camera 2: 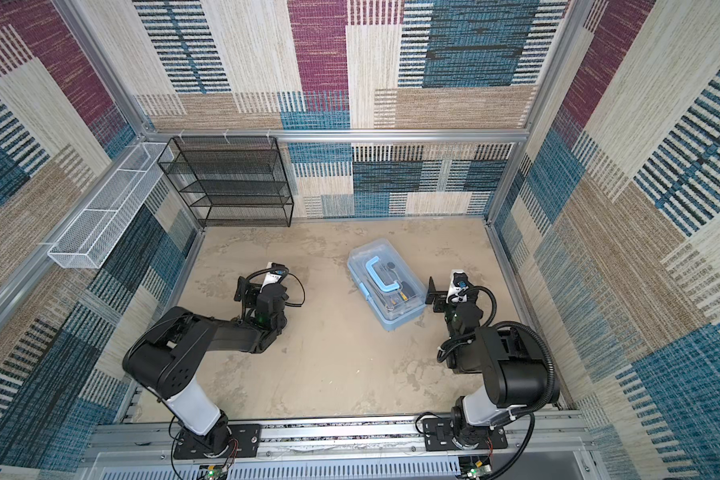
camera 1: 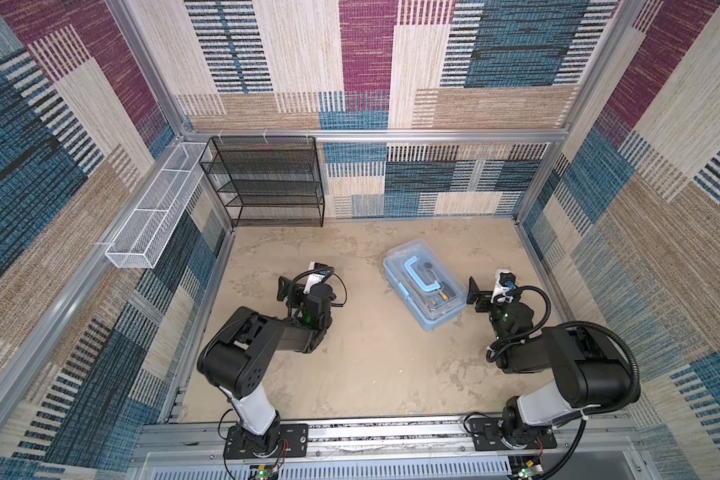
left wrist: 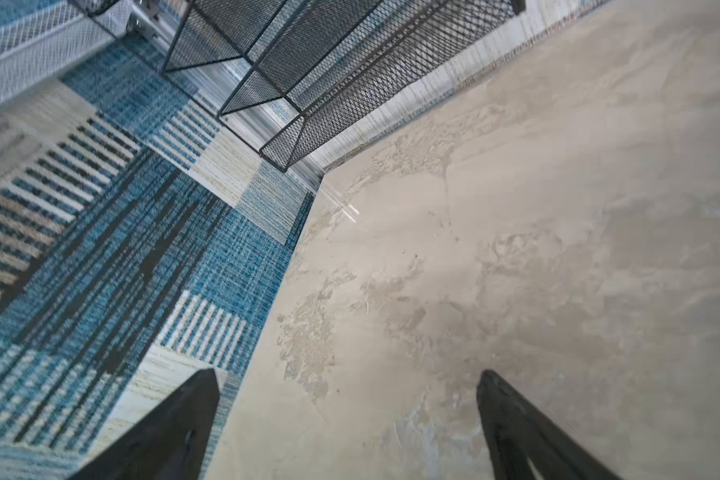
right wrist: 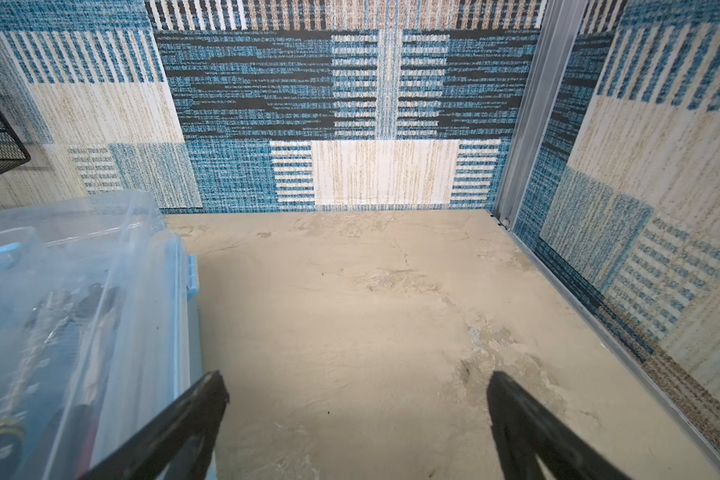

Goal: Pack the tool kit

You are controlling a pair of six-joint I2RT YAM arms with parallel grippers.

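The tool kit (camera 1: 425, 286) (camera 2: 385, 286) is a light blue box with a clear lid and a blue handle (camera 1: 421, 276), lying shut and skewed on the beige floor right of centre. Small tools show through the lid, among them a yellow-handled one (camera 1: 444, 296). My right gripper (camera 1: 476, 297) (camera 2: 435, 296) hangs open just right of the box's near end, holding nothing. In the right wrist view the box (right wrist: 80, 311) lies beside one finger of the open gripper (right wrist: 357, 377). My left gripper (camera 1: 285, 291) (left wrist: 348, 374) stands open over bare floor, well left of the box.
A black wire-mesh rack (camera 1: 267, 183) (left wrist: 329, 62) stands against the back wall at the left. A long white mesh basket (camera 1: 154, 216) hangs on the left wall. Carpeted walls with aluminium rails (right wrist: 524, 104) enclose the floor on three sides.
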